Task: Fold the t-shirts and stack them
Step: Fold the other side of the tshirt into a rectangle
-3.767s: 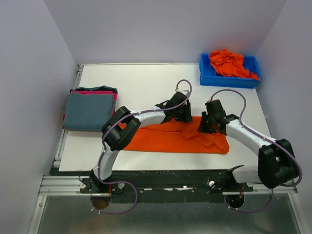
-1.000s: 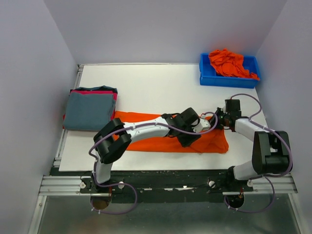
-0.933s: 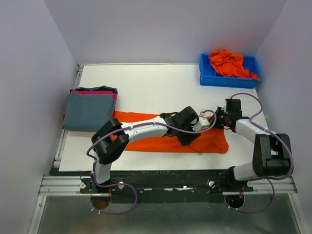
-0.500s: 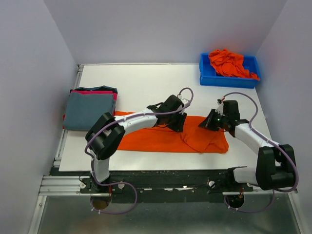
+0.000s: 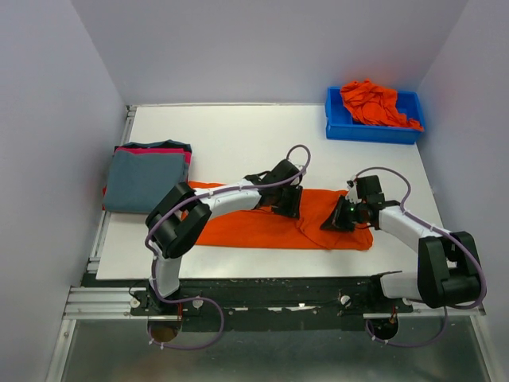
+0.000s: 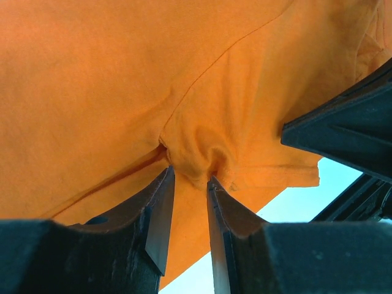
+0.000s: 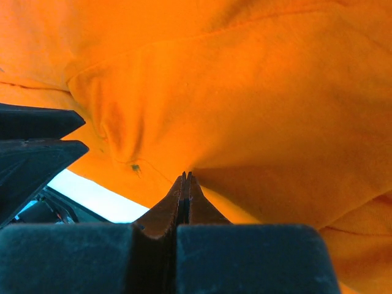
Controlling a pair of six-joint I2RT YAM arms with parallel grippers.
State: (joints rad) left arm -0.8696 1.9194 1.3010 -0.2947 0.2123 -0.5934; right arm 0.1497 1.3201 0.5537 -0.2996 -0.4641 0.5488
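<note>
An orange t-shirt (image 5: 254,224) lies spread across the near middle of the table, its right part rumpled. My left gripper (image 5: 290,205) is down on its upper middle, and in the left wrist view (image 6: 190,177) its jaws are part open around a bunched pinch of the orange cloth (image 6: 122,79). My right gripper (image 5: 332,224) is down on the shirt's right part. In the right wrist view (image 7: 185,176) its jaws are pressed together at a crease in the cloth (image 7: 257,92). A grey-blue shirt (image 5: 147,181) lies folded on a red-pink one (image 5: 151,149) at the left.
A blue plastic bin (image 5: 338,127) at the back right holds a heap of orange shirts (image 5: 370,102). The folded stack sits by the table's left edge. The two grippers are close together, each showing in the other's wrist view.
The left gripper has shifted slightly left over the shirt's upper middle. The right gripper has moved slightly lower and toward the near side, over the shirt's right part.
</note>
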